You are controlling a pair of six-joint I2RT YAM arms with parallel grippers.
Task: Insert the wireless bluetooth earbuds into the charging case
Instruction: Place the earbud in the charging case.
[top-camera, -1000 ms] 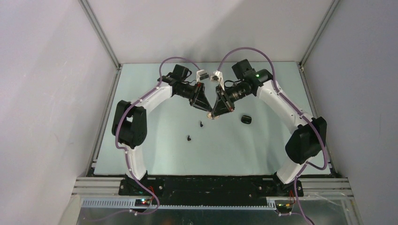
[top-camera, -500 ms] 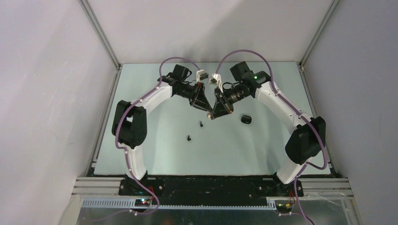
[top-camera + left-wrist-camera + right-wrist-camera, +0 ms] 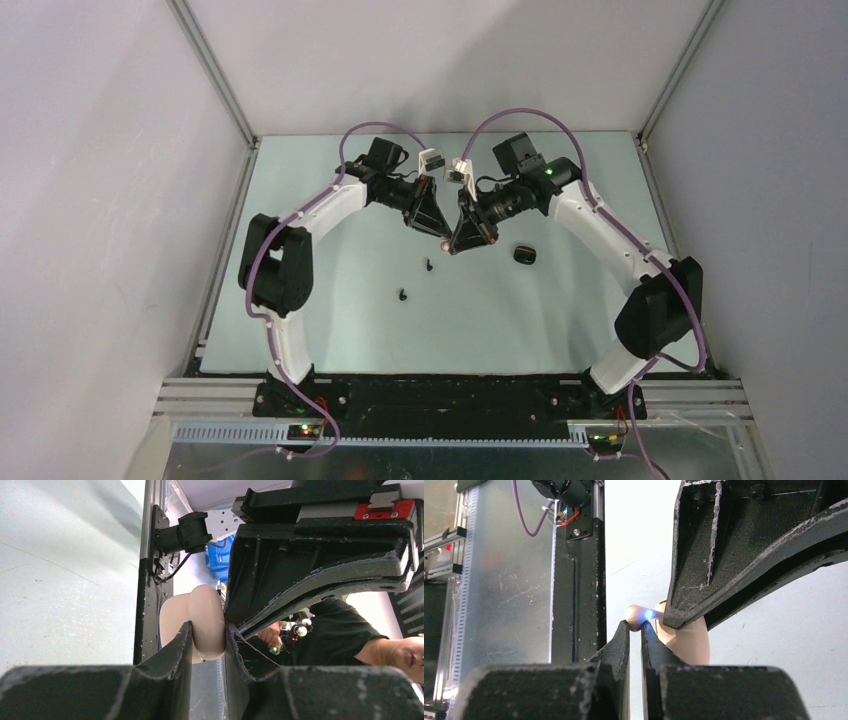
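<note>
Tools meet above the middle of the tabletop (image 3: 500, 320) — the left tool (image 3: 208, 630) is clamped on a cream-white charging case (image 3: 205, 607), while the right tool (image 3: 635, 626) is pinched almost closed on a cream-white earbud (image 3: 638, 614) that glows blue and sits right against the case, at its 9 o'clock side in the right wrist view. On the tabletop a black earbud (image 3: 429, 266) lies near the tools at 7 o'clock, a second black earbud (image 3: 403, 295) farther along the same line, and a black case (image 3: 525, 254) at 4 o'clock — well apart from both.
</note>
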